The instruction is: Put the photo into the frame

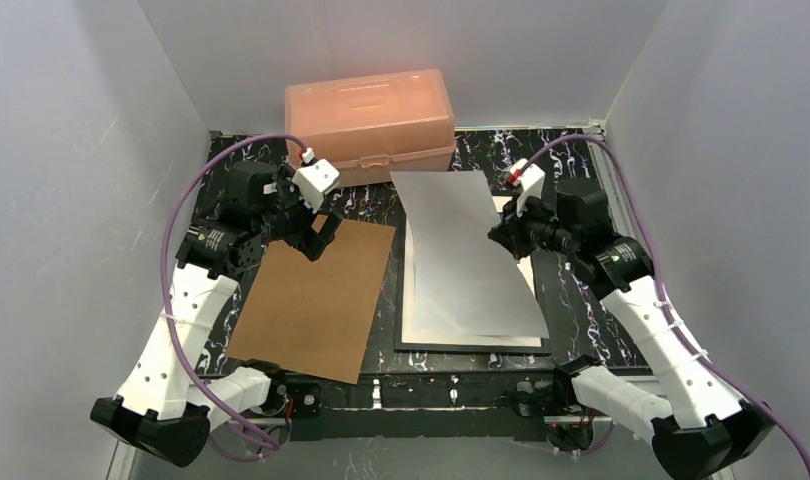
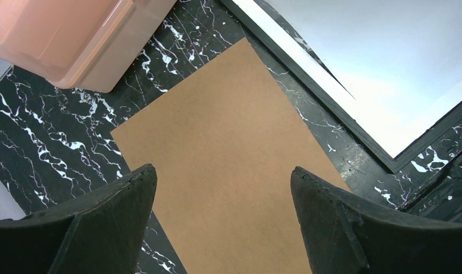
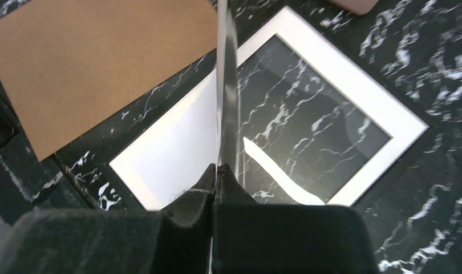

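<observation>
One edge of the photo (image 1: 461, 250) sits clamped in my right gripper (image 3: 220, 171); skewed, it may miss the frame (image 1: 471, 349). Meanwhile my left gripper (image 2: 222, 171) gapes.

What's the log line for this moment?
left gripper: open over backing board | right gripper: shut on photo | photo: above frame, not seated

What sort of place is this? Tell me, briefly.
Probably a robot test booth: plain white walls enclose a black marbled table, with a left arm and right arm bolted at its near edge.
</observation>
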`<state>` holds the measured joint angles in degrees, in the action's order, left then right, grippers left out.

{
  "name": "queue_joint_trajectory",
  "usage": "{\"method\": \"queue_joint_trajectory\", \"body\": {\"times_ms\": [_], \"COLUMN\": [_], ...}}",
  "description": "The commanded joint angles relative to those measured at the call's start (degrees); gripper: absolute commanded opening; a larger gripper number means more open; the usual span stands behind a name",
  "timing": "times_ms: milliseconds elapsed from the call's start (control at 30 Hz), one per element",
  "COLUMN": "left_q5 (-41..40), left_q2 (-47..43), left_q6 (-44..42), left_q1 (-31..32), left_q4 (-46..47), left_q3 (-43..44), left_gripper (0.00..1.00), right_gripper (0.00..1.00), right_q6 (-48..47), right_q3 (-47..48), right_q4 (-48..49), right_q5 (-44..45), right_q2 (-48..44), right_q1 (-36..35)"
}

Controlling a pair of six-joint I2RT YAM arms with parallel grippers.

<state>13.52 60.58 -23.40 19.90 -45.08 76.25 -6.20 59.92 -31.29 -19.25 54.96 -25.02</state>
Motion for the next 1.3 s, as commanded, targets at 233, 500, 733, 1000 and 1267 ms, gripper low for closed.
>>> {"method": "queue_joint_trajectory", "body": {"times_ms": [233, 500, 733, 1000, 1267], "left_q5": [1.2, 1.0, 1.0, 1.0, 1.1], "left_q2": [-0.2, -0.6, -0.5, -0.5, -0.7], "left_q6": [0.6, 0.5, 0.6, 0.5, 0.4], "left_q1": [0.1, 0.1, 0.1, 0.1, 0.1], "left_q4": [-1.1, -1.2, -1.2, -1.2, -1.1], "left_q3": [1.7, 1.6, 1.7, 1.4, 1.4], "left_gripper": [0.85, 0.85, 0.85, 0.85, 0.85], "right_gripper": [0.01, 0.01, 0.01, 0.01, 0.01], "right_q6": [0.6, -0.1, 0.2, 0.3, -1.0], "right_q3": [8.5, 8.4, 9.3, 10.9, 12.1], "right_q4": [1.7, 0.4, -2.3, -7.2, -8.4], "right_q5": [-9.2, -12.7, -8.3, -5.7, -6.1], "right_q2": [-6.4, -6.0, -3.6, 2.4, 1.3], "right_q1": [0.4, 0.4, 0.3, 0.3, 0.6]}}
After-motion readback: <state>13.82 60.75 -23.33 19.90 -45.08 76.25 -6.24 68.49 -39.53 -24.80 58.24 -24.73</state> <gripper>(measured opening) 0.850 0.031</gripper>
